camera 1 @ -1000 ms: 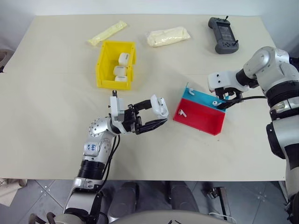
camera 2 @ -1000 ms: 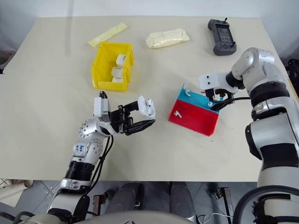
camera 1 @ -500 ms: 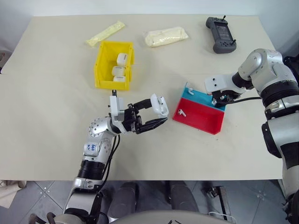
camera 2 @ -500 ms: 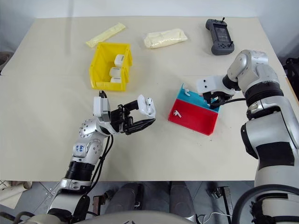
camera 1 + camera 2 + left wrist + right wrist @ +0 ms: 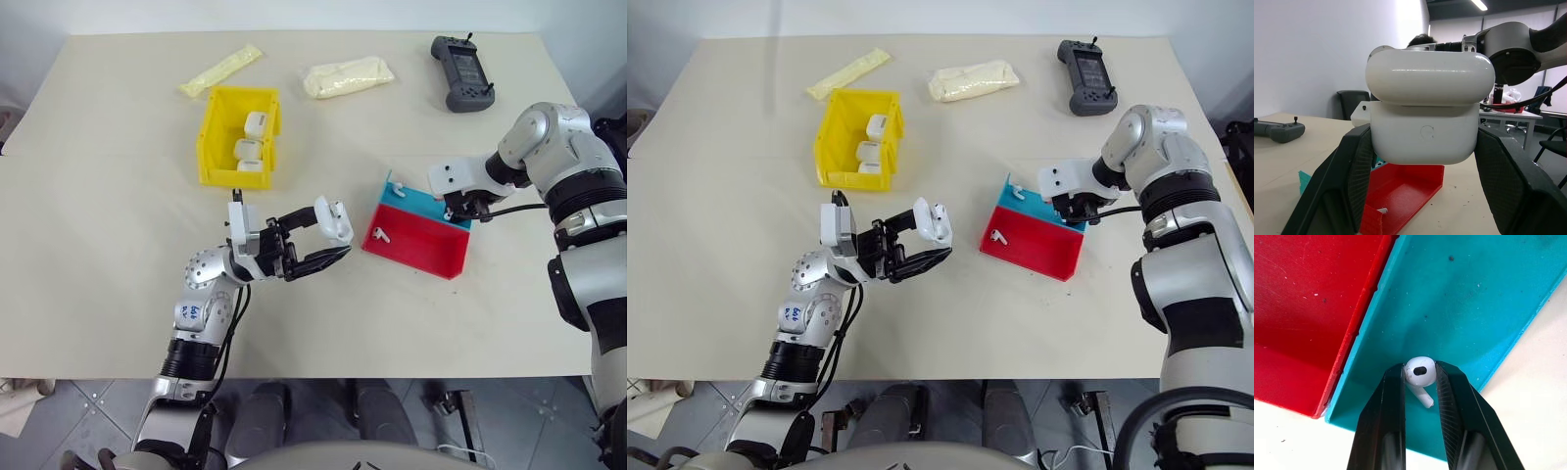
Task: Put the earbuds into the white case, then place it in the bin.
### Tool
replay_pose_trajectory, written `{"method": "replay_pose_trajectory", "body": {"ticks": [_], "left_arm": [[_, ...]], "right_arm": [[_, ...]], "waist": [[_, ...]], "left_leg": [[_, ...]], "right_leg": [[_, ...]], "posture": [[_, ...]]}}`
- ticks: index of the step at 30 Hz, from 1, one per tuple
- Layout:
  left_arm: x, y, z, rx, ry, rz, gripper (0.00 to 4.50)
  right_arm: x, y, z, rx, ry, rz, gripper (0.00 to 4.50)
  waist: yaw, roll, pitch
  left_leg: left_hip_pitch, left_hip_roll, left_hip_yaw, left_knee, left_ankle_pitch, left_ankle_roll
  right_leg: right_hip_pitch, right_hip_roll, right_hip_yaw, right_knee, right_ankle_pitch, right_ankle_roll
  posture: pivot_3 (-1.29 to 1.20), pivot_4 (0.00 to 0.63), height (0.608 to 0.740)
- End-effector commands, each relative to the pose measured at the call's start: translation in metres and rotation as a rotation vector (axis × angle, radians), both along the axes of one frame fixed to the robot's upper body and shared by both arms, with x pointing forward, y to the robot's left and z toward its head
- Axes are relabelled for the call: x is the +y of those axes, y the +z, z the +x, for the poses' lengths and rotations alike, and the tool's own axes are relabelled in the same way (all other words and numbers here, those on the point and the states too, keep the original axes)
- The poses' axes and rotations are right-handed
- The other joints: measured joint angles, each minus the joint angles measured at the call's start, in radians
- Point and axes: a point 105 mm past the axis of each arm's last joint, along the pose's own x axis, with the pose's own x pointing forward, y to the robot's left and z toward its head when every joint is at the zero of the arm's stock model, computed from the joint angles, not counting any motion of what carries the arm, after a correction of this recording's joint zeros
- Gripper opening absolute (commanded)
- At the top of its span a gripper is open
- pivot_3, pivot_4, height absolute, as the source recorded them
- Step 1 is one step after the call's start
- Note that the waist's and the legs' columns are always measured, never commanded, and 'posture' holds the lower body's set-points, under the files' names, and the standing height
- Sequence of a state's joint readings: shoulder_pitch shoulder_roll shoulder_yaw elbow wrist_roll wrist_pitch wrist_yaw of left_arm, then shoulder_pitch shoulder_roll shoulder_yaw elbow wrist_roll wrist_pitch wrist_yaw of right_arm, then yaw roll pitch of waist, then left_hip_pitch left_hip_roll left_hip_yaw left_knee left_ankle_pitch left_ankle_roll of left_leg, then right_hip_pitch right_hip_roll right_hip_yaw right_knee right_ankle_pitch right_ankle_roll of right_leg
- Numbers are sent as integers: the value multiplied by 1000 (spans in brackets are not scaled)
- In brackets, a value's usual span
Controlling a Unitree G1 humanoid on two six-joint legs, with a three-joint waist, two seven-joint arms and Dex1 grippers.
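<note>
Clamped between the fingers of the left tool (image 5: 328, 238), the white case (image 5: 1426, 119) is held above the worktop (image 5: 108, 255), between the bin (image 5: 240, 136) and the red and blue tray (image 5: 421, 232), its lid seen closed in the left wrist view. One of the earbuds (image 5: 1419, 374) is pinched by the right tool (image 5: 1419, 382) over the tray's blue compartment, the fingers closed against both sides of its head. A second earbud (image 5: 380, 235) is seen lying in the red compartment. Three small white cases are seen inside the bin. Beyond the bin, two pale yellowish packets (image 5: 353, 74) are laid, and a dark handheld controller (image 5: 463, 72) is placed beyond the tray.
</note>
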State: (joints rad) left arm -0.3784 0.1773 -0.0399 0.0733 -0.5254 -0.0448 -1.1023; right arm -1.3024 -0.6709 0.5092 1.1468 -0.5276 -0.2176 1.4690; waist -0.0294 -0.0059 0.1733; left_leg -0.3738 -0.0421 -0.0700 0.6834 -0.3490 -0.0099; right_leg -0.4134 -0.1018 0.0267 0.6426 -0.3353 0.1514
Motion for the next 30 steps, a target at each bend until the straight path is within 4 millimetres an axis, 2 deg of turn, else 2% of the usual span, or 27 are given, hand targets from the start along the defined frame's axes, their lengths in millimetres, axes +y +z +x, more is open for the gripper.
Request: {"method": "replay_pose_trajectory", "body": {"ticks": [1, 6, 11, 13, 15, 18, 22, 24, 27, 30], "left_arm": [[0, 8, -6, -39, -8, -11, 2772], [-1, 9, -5, -36, -19, -8, 2772], [-2, 10, -5, -30, -37, -4, 2772], [-3, 11, -3, -24, -38, -14, 2772], [-4, 12, -2, -22, -43, -14, 2772], [-3, 12, -3, -13, -65, -13, 2772], [-4, 14, -2, -12, -94, 1, 2772], [-3, 17, 2, 7, -101, -15, 2772], [-2, 16, 6, 43, -105, -26, 2772], [-6, 11, 6, 44, -127, 3, 2772]], "right_arm": [[3, 10, 3, -47, -1, 67, 660], [4, 45, 5, -125, -61, 240, 660], [2, 70, -7, -114, -81, 372, 660], [12, 80, -12, -102, -107, 516, 660], [27, 91, -17, -76, -156, 731, 660], [38, 93, -26, -39, -220, 930, 660], [46, 67, -55, 91, -356, 1190, 660], [57, 70, -70, 129, -344, 1374, 660], [65, 80, -88, 131, -302, 1580, 660], [77, 73, -116, 219, -263, 1686, 660]], "waist": [[0, 0, 0], [2, 1, 0], [3, 1, 0], [3, 1, 0], [4, 1, 0], [6, 1, 0], [21, 1, 0], [28, 1, 0], [30, 1, 0], [31, 1, 0]], "left_leg": [[0, 0, 0, 0, 0, 0], [0, 0, 0, 0, 0, 0], [0, -1, 0, -1, 0, 0], [0, -1, 0, -1, 0, 0], [0, 0, 0, -1, 0, 0], [-1, 0, -1, -1, 0, 0], [-1, 0, -3, 0, 0, 0], [-2, -1, -3, 1, 0, 0], [-2, -2, -3, 1, 0, 0], [-2, -3, -5, 1, 0, 0]], "right_leg": [[0, 0, 0, 0, 0, 0], [0, 0, 0, 0, 0, 0], [0, -1, 0, 0, 0, 0], [0, -1, 0, 0, 0, 0], [0, -1, 0, 0, 0, 0], [0, -1, 0, 0, 0, 0], [0, -2, -2, 0, 0, 0], [0, -3, -5, 1, 0, 0], [-1, -7, -5, 1, 0, 0], [0, -7, -10, 2, 0, 0]], "posture": [[0, 150, 740], [0, 150, 740], [0, 150, 740], [0, 150, 740], [0, 150, 740], [0, 150, 740], [0, 150, 740], [0, 150, 740], [0, 150, 740], [0, 150, 740]]}}
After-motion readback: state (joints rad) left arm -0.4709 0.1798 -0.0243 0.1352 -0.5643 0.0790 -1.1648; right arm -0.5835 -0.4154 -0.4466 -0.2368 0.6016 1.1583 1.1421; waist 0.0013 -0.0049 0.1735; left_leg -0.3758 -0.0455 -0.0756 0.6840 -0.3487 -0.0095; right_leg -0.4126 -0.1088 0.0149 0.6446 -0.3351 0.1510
